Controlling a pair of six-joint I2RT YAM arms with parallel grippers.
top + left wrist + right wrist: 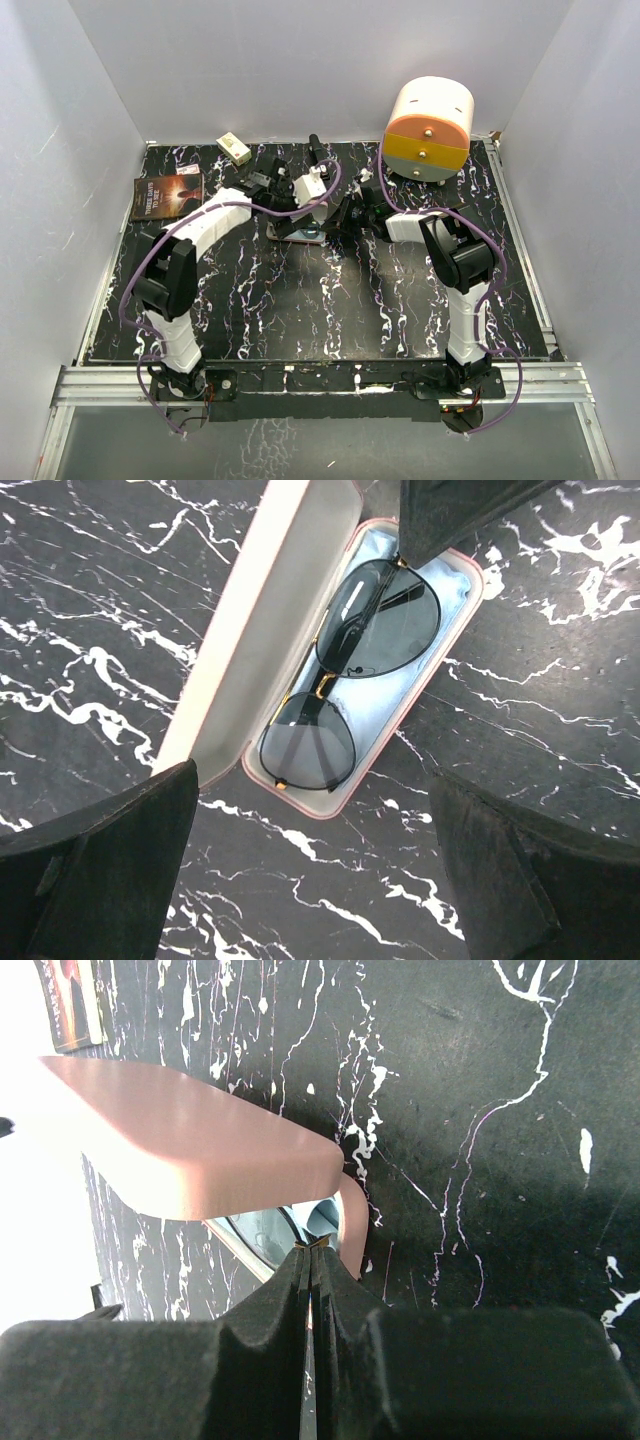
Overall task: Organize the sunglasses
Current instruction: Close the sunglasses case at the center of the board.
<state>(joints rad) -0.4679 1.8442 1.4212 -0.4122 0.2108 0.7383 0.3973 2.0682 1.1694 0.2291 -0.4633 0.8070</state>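
Sunglasses (pixel 350 670): folded, lying inside the open pink case (pixel 250 630) on a blue cloth (pixel 440 610).
Case: lid open, mid table (pixel 80 600), between both arms.
Left gripper (pixel 312 780): fingers wide apart, above the case, holding nothing.
Right gripper (pixel 312 1255): fingers pressed together, tips at the case's right end by the sunglasses; can't tell if anything is pinched.

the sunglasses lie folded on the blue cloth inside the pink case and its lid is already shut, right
Not quite: the lid is not shut. In the left wrist view the pink case stands open, its lid swung up to the left. The rest holds: the sunglasses lie folded on the blue cloth inside it.
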